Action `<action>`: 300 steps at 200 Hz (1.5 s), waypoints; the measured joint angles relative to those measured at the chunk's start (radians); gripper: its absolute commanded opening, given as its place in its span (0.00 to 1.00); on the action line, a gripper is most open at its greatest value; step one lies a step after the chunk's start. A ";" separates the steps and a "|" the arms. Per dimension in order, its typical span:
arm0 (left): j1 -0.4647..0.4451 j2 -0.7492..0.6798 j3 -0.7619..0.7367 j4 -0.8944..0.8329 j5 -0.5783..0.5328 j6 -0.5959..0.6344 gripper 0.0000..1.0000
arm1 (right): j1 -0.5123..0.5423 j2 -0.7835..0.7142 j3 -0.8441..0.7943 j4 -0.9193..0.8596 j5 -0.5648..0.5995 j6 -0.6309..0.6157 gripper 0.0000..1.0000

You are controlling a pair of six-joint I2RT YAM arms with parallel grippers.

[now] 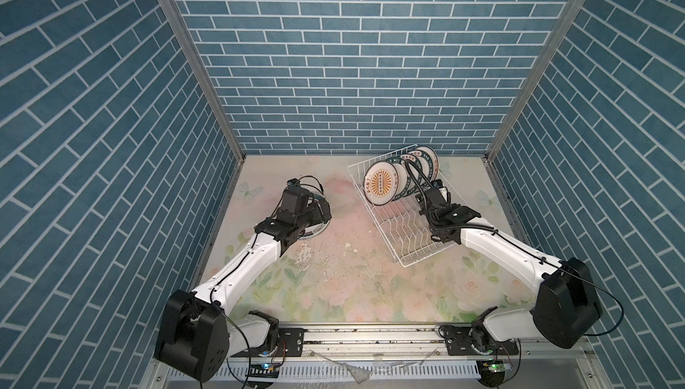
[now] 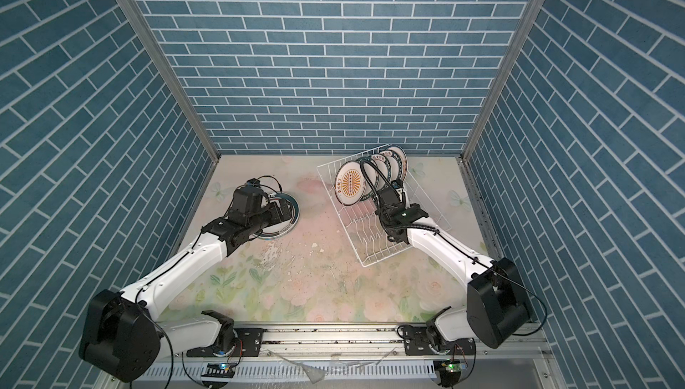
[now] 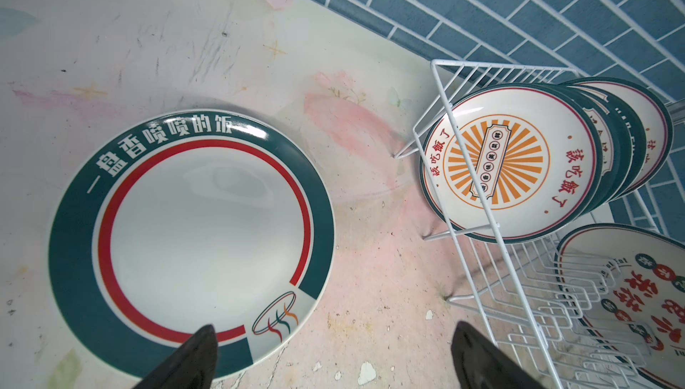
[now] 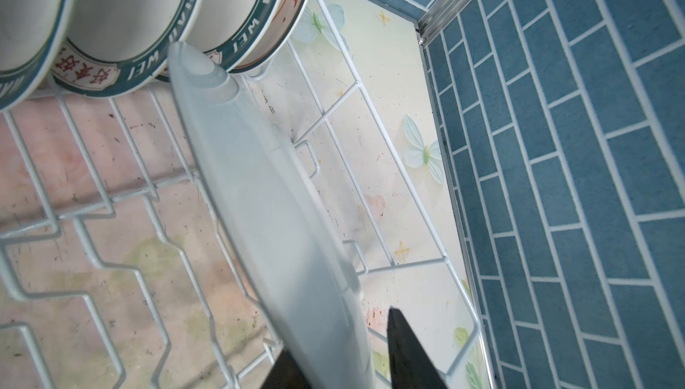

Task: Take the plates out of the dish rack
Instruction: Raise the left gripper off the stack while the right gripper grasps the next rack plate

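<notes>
Counting from my seat, I get six plates and one dish rack [image 1: 404, 227]: four upright plates [image 1: 415, 172] bunched at the rack's far end, a lone plate [image 4: 259, 183] standing further along it, and one flat plate [image 3: 192, 242] out on the floral table [image 1: 352, 250]. The rack sits on the table's right side with its long axis running front to back, slanting a little leftward toward the back wall. The bunched plates stand on edge along that axis, overlapping so closely that I would not swear to the four. Foremost is the sunburst plate [image 3: 508, 161], its orange face turned toward the left arm's side. The lone plate stands on edge among the prongs [image 4: 92, 198] around the rack's middle, apart from the bunch. Its red-lettered face shows in the left wrist view and its plain white back, nearly edge-on, in the right wrist view. My right gripper [image 4: 341, 342] has a dark finger on either side of that plate's rim, set narrow. A sliver of gap shows beside one finger, so I cannot tell whether it is clamped. The flat plate lies face up on the table's left side, showing its green lettered rim and red ring. My left gripper [image 3: 333, 328] hangs above it, one fingertip over the rim and one over bare table, spread wide and holding nothing.
</notes>
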 measured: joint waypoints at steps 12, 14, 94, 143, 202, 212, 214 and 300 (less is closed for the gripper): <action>0.000 -0.015 -0.010 0.000 -0.016 0.000 0.99 | 0.000 0.017 0.000 0.000 0.010 0.000 0.22; 0.000 -0.017 -0.011 0.000 -0.018 0.000 0.99 | 0.000 0.019 0.000 0.001 0.013 0.000 0.22; 0.000 -0.045 -0.019 -0.007 -0.095 0.000 0.99 | -0.010 0.032 0.000 -0.009 0.074 -0.051 0.05; 0.000 -0.080 -0.035 0.000 -0.124 0.000 0.99 | -0.009 0.036 0.000 -0.008 0.080 -0.052 0.00; -0.017 -0.120 -0.040 -0.022 -0.234 -0.004 0.99 | -0.009 0.032 -0.002 0.010 0.081 -0.075 0.00; -0.017 -0.123 -0.041 -0.022 -0.237 -0.005 0.99 | -0.008 0.024 -0.002 0.015 0.081 -0.079 0.00; -0.017 -0.123 -0.041 -0.022 -0.237 -0.005 0.99 | -0.008 0.022 -0.002 0.015 0.081 -0.080 0.00; -0.018 -0.120 -0.040 -0.033 -0.224 0.021 0.99 | -0.005 -0.148 -0.014 0.059 0.098 -0.123 0.00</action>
